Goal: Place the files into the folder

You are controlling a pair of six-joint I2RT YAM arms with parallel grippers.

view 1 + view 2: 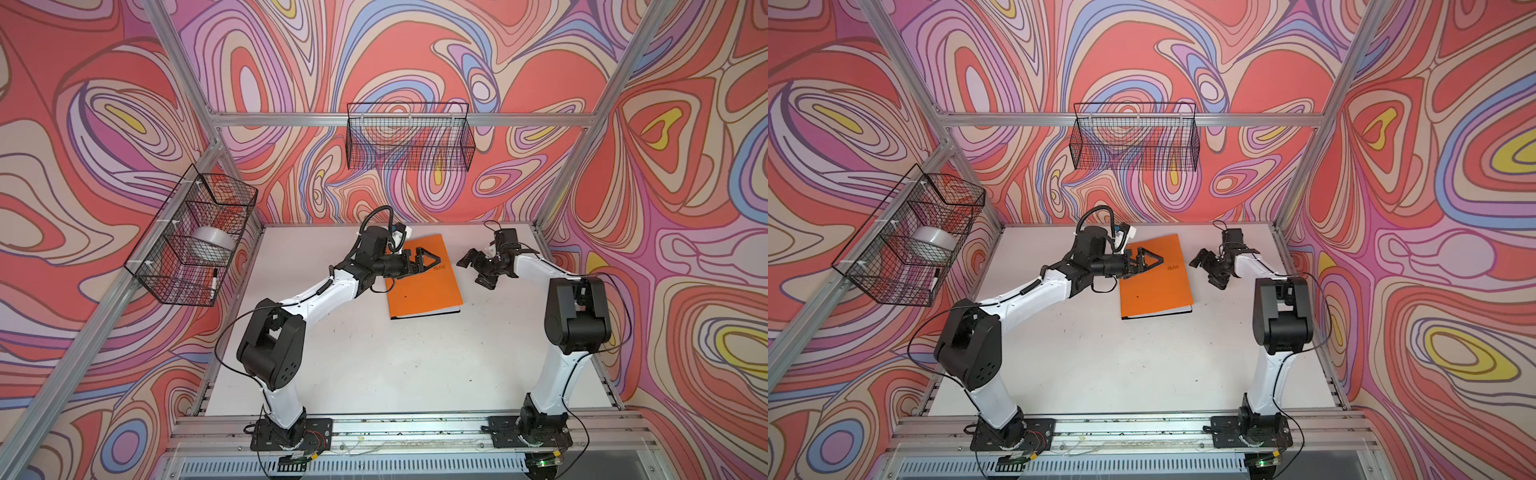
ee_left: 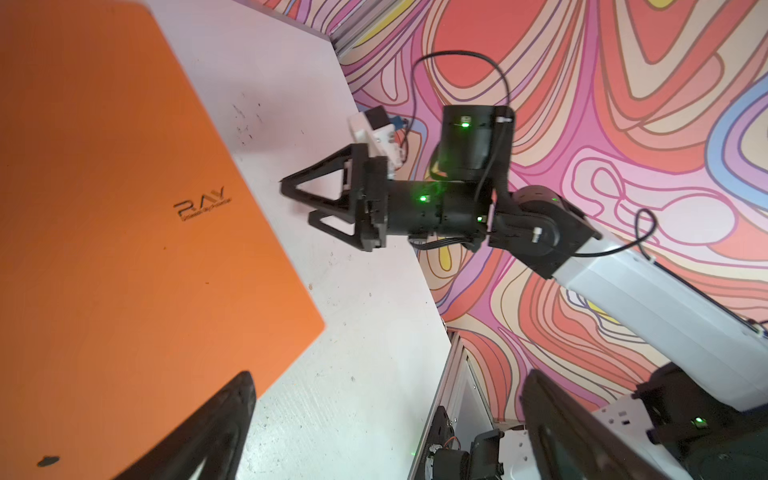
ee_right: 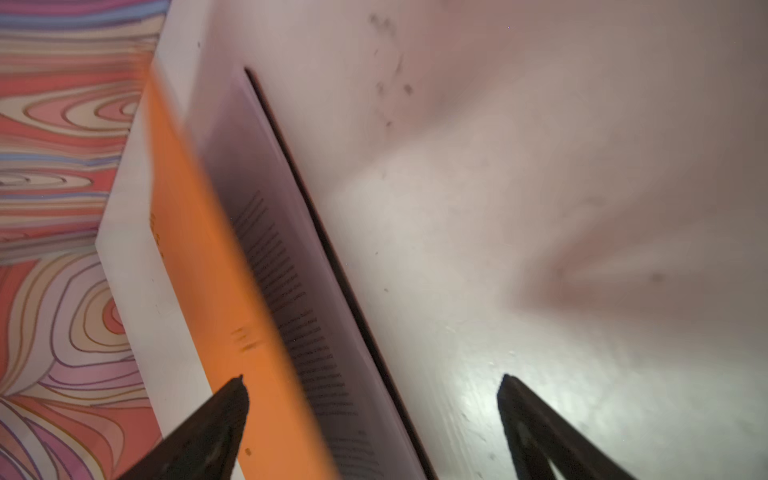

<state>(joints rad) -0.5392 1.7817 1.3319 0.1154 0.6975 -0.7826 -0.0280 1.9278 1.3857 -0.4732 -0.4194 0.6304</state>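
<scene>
Folder (image 1: pixel 424 291), flat matte orange rectangle, lies on scuffed white table (image 1: pixel 374 353).

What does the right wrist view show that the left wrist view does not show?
Only the right wrist view shows the files, a printed sheet inside the folder under its blurred orange cover. Only the left wrist view shows a readable logo on that cover and the right gripper from outside, open, beside the folder. Both show the orange folder and the white table.
</scene>
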